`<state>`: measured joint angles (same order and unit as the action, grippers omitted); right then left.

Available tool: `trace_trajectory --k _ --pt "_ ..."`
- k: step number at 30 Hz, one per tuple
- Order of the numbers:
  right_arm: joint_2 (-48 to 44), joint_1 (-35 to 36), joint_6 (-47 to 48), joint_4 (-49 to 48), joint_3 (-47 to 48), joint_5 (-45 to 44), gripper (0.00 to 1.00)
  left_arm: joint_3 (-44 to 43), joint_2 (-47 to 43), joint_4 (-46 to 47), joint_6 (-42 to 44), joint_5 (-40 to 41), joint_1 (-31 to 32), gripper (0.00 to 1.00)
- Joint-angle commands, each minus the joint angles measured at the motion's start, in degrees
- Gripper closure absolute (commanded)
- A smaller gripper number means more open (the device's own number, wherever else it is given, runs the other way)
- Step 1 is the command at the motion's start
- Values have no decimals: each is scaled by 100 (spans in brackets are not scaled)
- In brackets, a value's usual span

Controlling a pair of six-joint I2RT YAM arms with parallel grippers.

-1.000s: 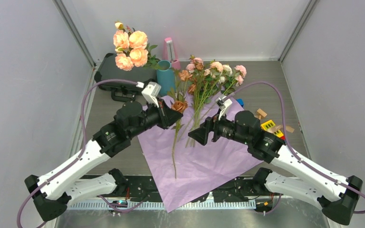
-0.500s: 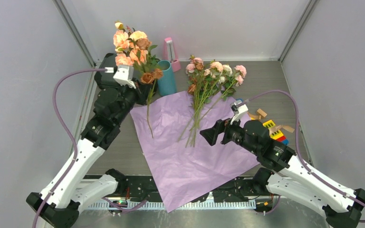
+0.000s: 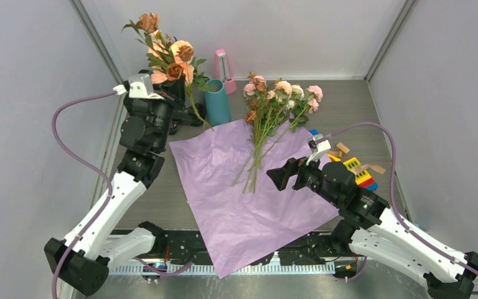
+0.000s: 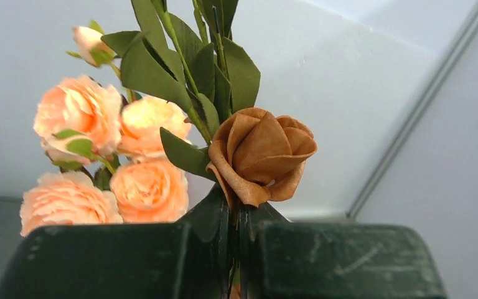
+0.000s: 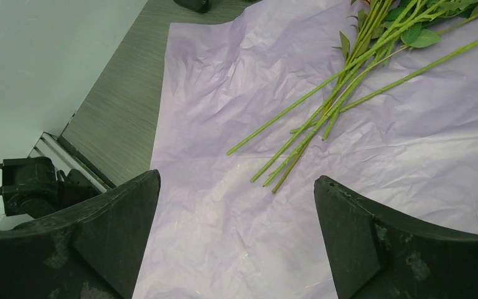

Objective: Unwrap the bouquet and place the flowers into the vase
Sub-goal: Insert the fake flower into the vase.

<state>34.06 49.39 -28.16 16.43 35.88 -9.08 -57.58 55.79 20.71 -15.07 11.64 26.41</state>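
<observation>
Now the left pincer point(image 4: 236, 232), clamped on one brown rose point(image 4: 262, 156), has swung up left of the vase point(image 3: 217, 103). The right pincer point(image 5: 236, 180) gapes wide over the paper point(image 3: 249, 212), where the flowers point(image 3: 274, 106) seemingly lie unmoved.

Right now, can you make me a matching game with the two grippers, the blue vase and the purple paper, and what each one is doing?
Things:
1. left gripper
2. right gripper
3. teal vase
4. lilac paper

States:
A. spread out flat
B. open and empty
C. shut on the stem of the brown rose
D. standing upright

Pairs: 1-C, 2-B, 3-D, 4-A
</observation>
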Motion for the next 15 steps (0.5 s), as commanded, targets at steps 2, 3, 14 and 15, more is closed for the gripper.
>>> trace_trajectory --k 2,3,14,15 --pt "-101 10 21 -286 30 -95 1 -60 514 2083 45 861 -49 100" --pt "-106 10 10 -328 26 -68 1 -167 645 2139 93 831 -49 100" --pt "-157 10 177 -424 42 17 1 -1121 1687 2875 833 358 -49 100" --pt "-153 10 187 -422 55 33 1 -1243 1791 2857 883 308 -49 100"
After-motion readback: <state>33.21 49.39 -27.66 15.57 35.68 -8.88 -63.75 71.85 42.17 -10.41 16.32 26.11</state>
